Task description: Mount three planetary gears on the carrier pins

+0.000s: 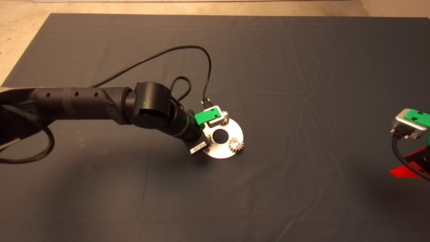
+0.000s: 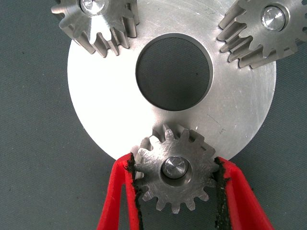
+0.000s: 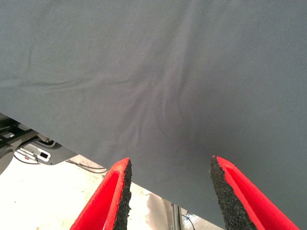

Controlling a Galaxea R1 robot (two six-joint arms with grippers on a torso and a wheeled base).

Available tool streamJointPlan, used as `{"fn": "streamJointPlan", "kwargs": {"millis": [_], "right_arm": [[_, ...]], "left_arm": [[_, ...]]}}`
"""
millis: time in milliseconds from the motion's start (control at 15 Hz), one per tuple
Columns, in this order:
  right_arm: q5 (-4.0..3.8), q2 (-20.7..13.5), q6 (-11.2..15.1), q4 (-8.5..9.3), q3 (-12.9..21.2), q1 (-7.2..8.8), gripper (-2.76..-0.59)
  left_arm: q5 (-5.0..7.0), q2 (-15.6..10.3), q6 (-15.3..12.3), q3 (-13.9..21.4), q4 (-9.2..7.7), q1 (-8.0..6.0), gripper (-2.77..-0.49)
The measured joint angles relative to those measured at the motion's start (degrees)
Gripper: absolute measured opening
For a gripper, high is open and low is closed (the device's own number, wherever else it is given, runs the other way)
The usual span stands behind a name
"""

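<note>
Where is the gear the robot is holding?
The gear sits on a pin at the disc's edge, between the left gripper's red fingers, mid-mat.

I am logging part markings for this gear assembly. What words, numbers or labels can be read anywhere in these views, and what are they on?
White sticker on the left arm's wrist: carries dark print, too small to read.
Planetary gears, disc and carrier pins: no markings visible.
Left gripper, right gripper and mat: no text visible.
Nothing legible anywhere.

Head cam overhead; wrist cams close, disc [image 2: 96, 110] shared.
</note>
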Motion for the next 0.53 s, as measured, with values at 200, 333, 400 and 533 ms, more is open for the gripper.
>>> {"fn": "streamJointPlan", "kwargs": {"millis": [200,333,400,533], "right_arm": [[0.0,0.0,0.0,0.0,0.0,0.0,-2.17],[0.0,0.0,0.0,0.0,0.0,0.0,-2.17],[0.0,0.0,0.0,0.0,0.0,0.0,-2.17],[0.0,0.0,0.0,0.0,0.0,0.0,-2.17]], "left_arm": [[-0.12,-0.1,0.0,0.1,-0.02,0.0,-2.55],[-0.11,-0.1,0.0,0.1,-0.02,0.01,-2.55],[-0.12,-0.1,0.0,0.1,-0.02,0.0,-2.5],[-0.11,-0.1,0.0,0.1,-0.05,0.01,-2.45]]}}
